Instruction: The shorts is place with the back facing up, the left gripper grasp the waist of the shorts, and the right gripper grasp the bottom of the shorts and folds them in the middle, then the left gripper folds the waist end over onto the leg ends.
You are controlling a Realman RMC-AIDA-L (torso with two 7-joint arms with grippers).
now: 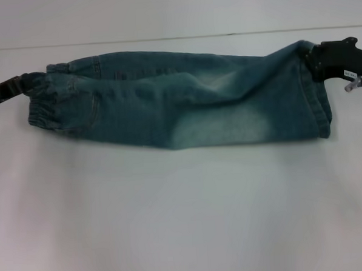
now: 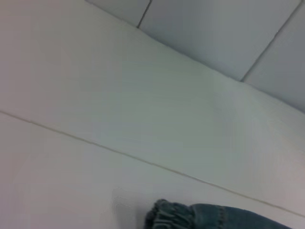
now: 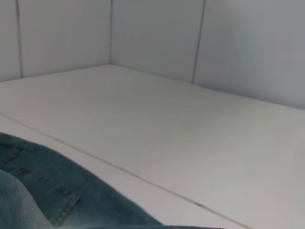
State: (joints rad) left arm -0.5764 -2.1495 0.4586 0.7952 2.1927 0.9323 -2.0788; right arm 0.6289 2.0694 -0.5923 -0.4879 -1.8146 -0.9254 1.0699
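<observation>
The blue faded denim shorts (image 1: 185, 105) lie folded in half lengthwise across the white table, stretched from left to right. The puckered waist of the shorts (image 1: 46, 103) is at the left end, and my left gripper (image 1: 27, 83) is shut on its far corner. The straight bottom of the shorts (image 1: 319, 104), the leg ends, is at the right end. My right gripper (image 1: 313, 59), with its white label, is shut on the far corner of that hem, and the cloth pulls up toward it. The left wrist view shows the ruffled waistband (image 2: 169, 217); the right wrist view shows stitched denim (image 3: 43, 195).
The white table (image 1: 185, 220) stretches wide in front of the shorts. A thin seam (image 1: 164, 38) runs across it behind the shorts. Pale panelled walls (image 3: 157, 33) rise beyond the table's far edge.
</observation>
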